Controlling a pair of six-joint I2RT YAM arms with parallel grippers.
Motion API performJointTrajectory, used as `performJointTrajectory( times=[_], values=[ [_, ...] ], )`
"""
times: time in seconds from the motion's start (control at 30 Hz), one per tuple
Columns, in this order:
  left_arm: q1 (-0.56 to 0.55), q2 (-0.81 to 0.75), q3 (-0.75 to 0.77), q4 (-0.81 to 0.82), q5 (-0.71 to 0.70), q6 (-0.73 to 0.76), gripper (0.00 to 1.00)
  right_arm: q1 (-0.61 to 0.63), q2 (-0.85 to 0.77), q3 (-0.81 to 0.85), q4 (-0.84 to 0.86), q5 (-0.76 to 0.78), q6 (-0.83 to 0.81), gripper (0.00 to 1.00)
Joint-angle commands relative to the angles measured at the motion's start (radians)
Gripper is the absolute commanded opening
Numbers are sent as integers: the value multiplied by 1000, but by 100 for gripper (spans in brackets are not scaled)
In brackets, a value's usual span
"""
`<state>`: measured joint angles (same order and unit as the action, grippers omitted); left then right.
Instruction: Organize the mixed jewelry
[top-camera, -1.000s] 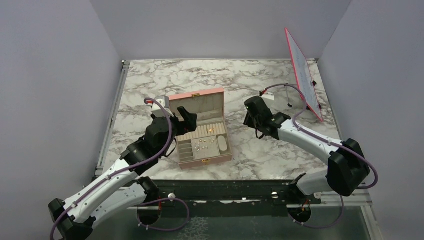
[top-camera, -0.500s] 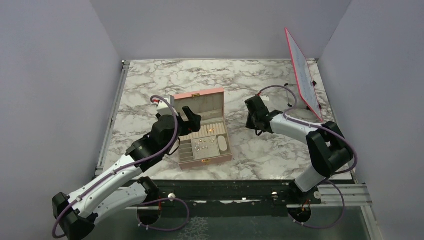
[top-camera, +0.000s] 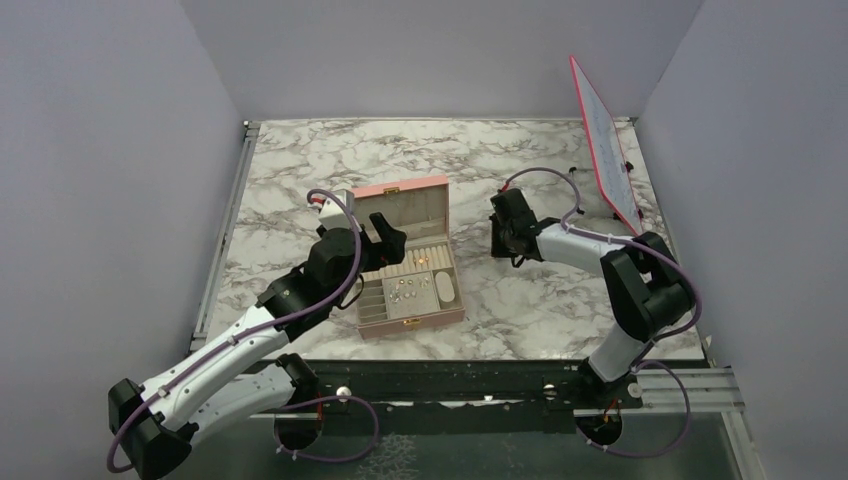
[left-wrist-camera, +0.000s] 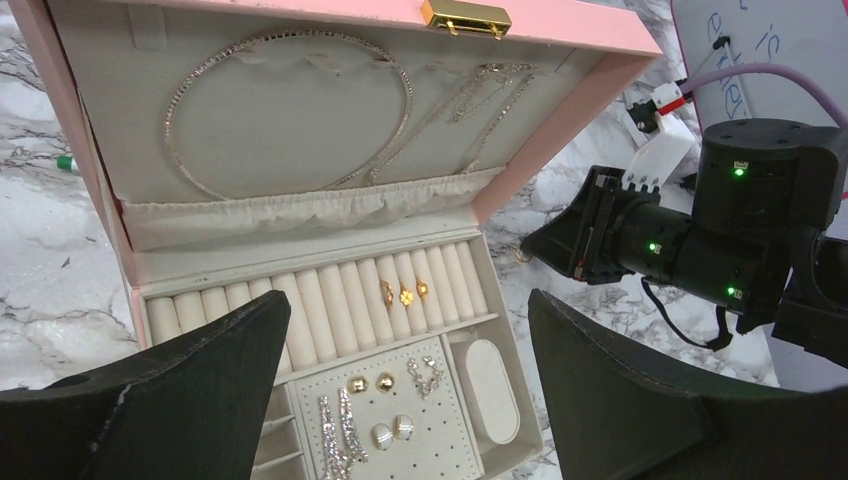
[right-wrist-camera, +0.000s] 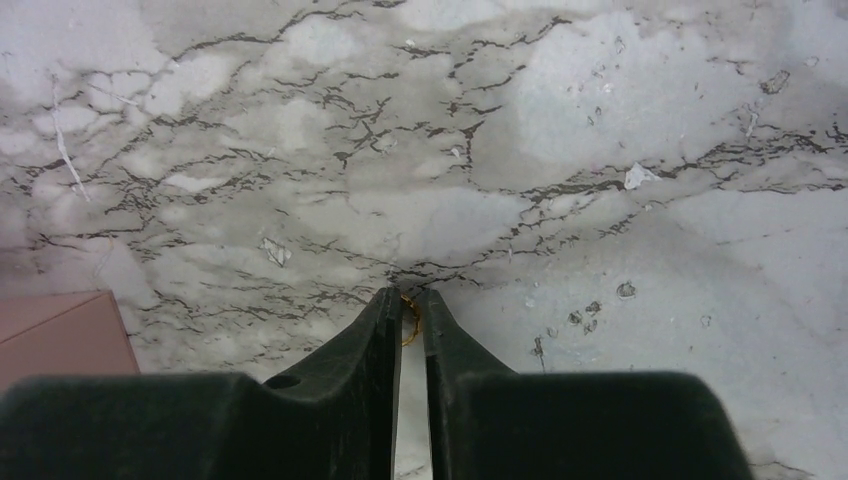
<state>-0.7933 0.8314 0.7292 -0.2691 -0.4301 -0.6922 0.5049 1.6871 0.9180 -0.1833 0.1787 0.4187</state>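
Note:
A pink jewelry box (top-camera: 444, 182) with beige lining stands open mid-table; it also shows in the left wrist view (left-wrist-camera: 590, 35). Three gold rings (left-wrist-camera: 404, 293) sit in its ring rolls, and earrings (left-wrist-camera: 385, 382) lie on the pad below. My left gripper (top-camera: 378, 236) hovers open above the box's left side. My right gripper (top-camera: 497, 240) is at the marble right of the box. In the right wrist view its fingers are nearly closed on a small gold ring (right-wrist-camera: 411, 318) against the marble.
A red-framed whiteboard (top-camera: 604, 140) leans at the back right. A silver necklace (left-wrist-camera: 285, 110) hangs in the box lid. A green-tipped pen (left-wrist-camera: 66, 162) lies behind the box's left side. Marble tabletop (top-camera: 300, 160) extends around the box.
My left arm has moved slightly forward and right over the box. My right arm has drawn its elbow in toward the table; its gripper stays near the same spot.

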Motion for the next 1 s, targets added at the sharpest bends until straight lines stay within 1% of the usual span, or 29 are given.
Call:
performJointTrajectory(
  times=[0.0, 0.1, 0.27, 0.33, 0.37, 0.43, 0.47, 0.63, 0.77, 0.97],
  values=[
    [2, -7, 36, 29, 21, -1, 90, -11, 32, 28, 0, -40, -29, 16],
    [2, -13, 33, 29, 21, -1, 90, -16, 46, 36, -13, -49, -29, 12],
    [4, -12, 35, 28, 36, 0, 90, -17, 48, 44, -29, -33, -20, 1],
    [2, -7, 38, 33, 51, 1, 90, -17, 32, 44, -38, -14, -11, 1],
    [4, 3, 42, 34, 57, -2, 92, -17, 19, 41, -39, -8, -7, 1],
    [3, 40, 69, 19, 78, 2, 98, -17, -20, 24, -25, -2, 3, 1],
    [2, 64, 93, 10, 95, 11, 99, -16, -45, 12, -14, -2, 9, 1],
    [2, 144, 126, 17, 185, 18, 99, -17, -176, -51, 23, -2, 45, 1],
    [2, 172, 107, 95, 279, 0, 98, -16, -298, -111, 54, -14, 75, 1],
    [-1, 236, 101, 194, 390, -56, 93, -17, -467, -184, 65, -64, 121, 1]
  ],
)
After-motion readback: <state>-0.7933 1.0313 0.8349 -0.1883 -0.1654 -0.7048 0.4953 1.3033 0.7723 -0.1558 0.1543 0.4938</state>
